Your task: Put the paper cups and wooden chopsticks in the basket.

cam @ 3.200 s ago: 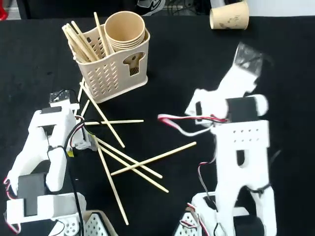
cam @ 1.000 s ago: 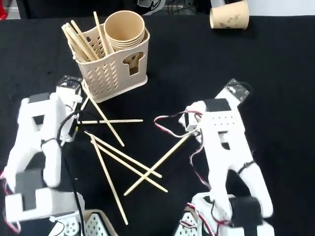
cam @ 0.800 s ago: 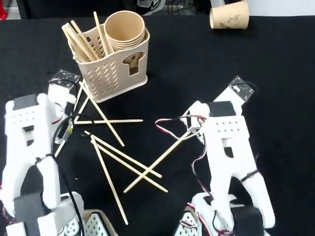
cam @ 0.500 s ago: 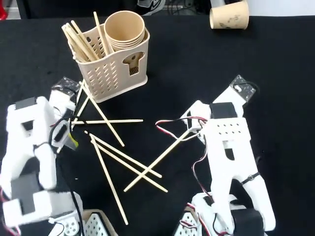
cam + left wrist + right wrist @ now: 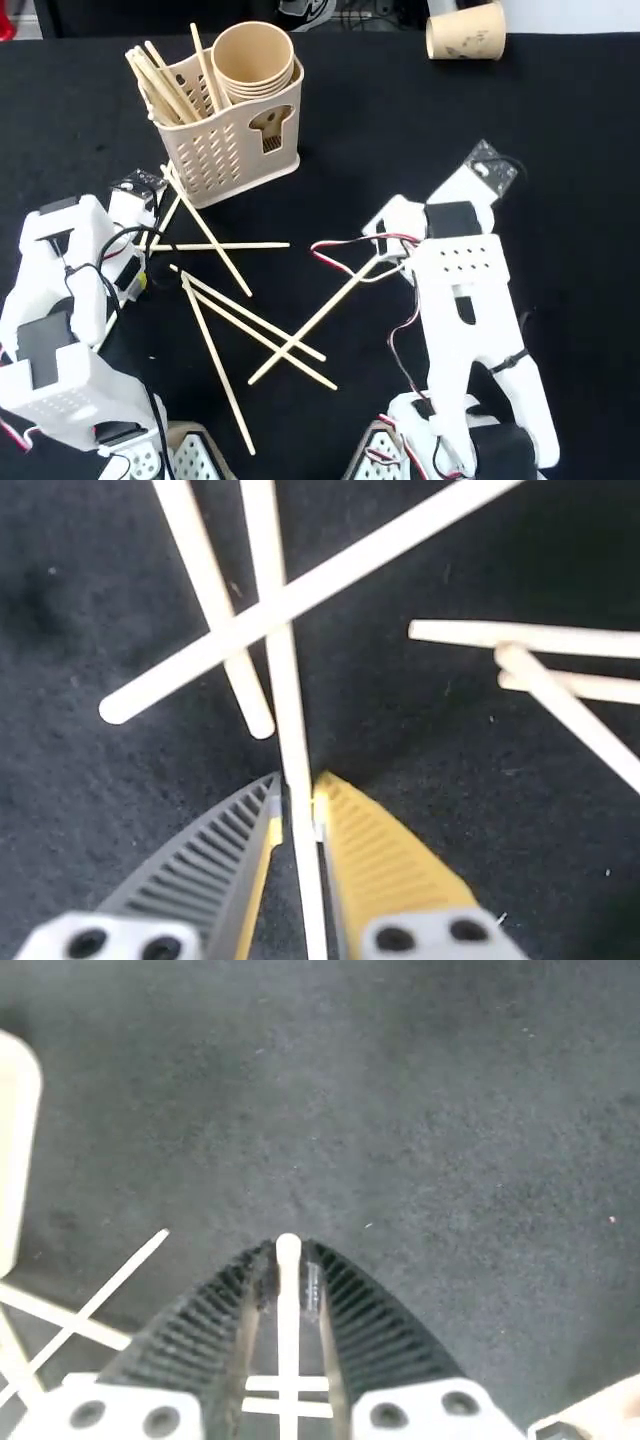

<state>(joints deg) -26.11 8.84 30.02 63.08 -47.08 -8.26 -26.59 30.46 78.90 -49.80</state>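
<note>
One chopstick (image 5: 288, 730) in left end effector (image 5: 298, 785), one in right end effector (image 5: 288, 1260).

Right gripper (image 5: 287, 1265) lowered, clamping chopstick (image 5: 315, 320) — pivoted steeper, left arm (image 5: 70, 270) repositioned

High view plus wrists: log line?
left hand: shut on left chopstick | right hand: shut on diagonal chopstick | basket: cup stack, chopsticks inside | stray paper cup: far edge, on its side

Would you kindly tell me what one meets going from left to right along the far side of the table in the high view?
Upright chopsticks in the basket → stacked paper cups in the same basket → lone paper cup.
</note>
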